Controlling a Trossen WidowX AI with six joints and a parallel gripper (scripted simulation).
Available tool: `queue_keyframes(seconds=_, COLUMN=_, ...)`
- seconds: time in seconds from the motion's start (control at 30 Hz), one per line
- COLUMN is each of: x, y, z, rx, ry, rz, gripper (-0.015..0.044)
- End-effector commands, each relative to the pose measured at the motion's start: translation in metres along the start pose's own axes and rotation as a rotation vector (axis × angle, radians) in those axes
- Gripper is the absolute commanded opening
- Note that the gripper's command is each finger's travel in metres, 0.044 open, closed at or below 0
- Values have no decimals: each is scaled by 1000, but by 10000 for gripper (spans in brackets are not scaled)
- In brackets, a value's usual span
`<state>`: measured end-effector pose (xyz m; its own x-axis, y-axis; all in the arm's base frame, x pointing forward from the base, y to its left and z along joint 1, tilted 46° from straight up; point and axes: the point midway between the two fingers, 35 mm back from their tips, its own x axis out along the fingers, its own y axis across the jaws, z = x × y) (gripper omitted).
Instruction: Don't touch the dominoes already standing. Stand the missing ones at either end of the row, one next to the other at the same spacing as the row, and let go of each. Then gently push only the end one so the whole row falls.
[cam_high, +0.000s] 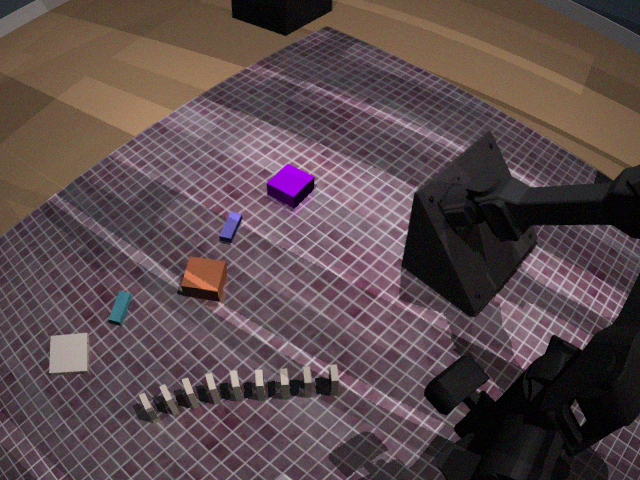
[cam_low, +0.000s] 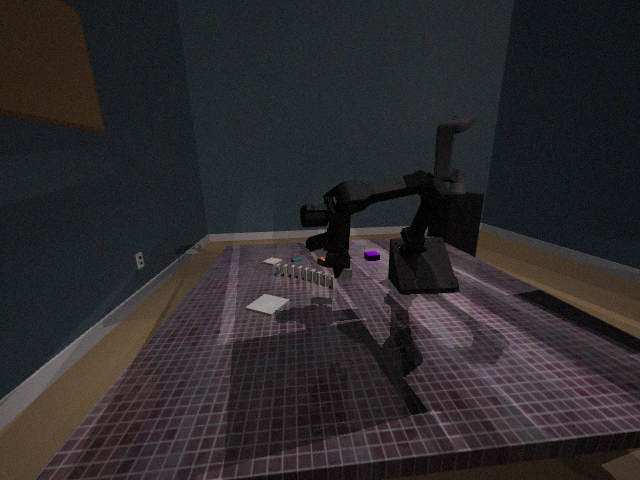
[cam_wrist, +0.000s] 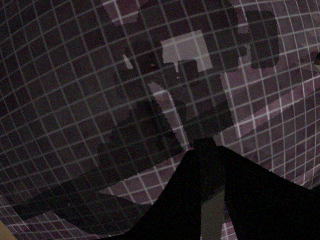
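Observation:
Several pale dominoes stand upright in a gently curved row. Its right end domino (cam_high: 333, 380) (cam_low: 332, 281) is nearest the arm in the top view, and its left end domino (cam_high: 147, 406) is near the pale square. My gripper (cam_low: 339, 270) (cam_wrist: 204, 156) is shut on a pale domino (cam_wrist: 212, 220), seen between the dark fingers at the bottom of the wrist view. In the exterior view the gripper is well above the table, near the row's right end. The top view has the fingertips and the held domino hidden behind the arm. The held domino does not touch the table.
An orange block (cam_high: 204, 277), a purple block (cam_high: 290, 184) (cam_low: 371, 255), a small blue block (cam_high: 231, 226), a small teal block (cam_high: 119, 307) (cam_low: 297, 259) and a pale square (cam_high: 69, 353) (cam_low: 272, 261) lie behind the row. A white flat square (cam_low: 267, 304) lies on its other side.

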<state>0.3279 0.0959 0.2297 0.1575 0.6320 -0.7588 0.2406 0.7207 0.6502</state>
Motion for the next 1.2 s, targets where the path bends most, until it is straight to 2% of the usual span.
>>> queue_keyframes(seconds=0.0, x=15, y=-6, z=2, rx=-36, ry=-60, rz=-86, gripper=29)
queue_keyframes(seconds=0.6, x=51, y=-8, z=16, rx=-147, ry=-437, rz=-302, gripper=29)
queue_keyframes(seconds=1.17, x=55, y=9, z=18, rx=-156, ry=-883, rz=-302, gripper=29)
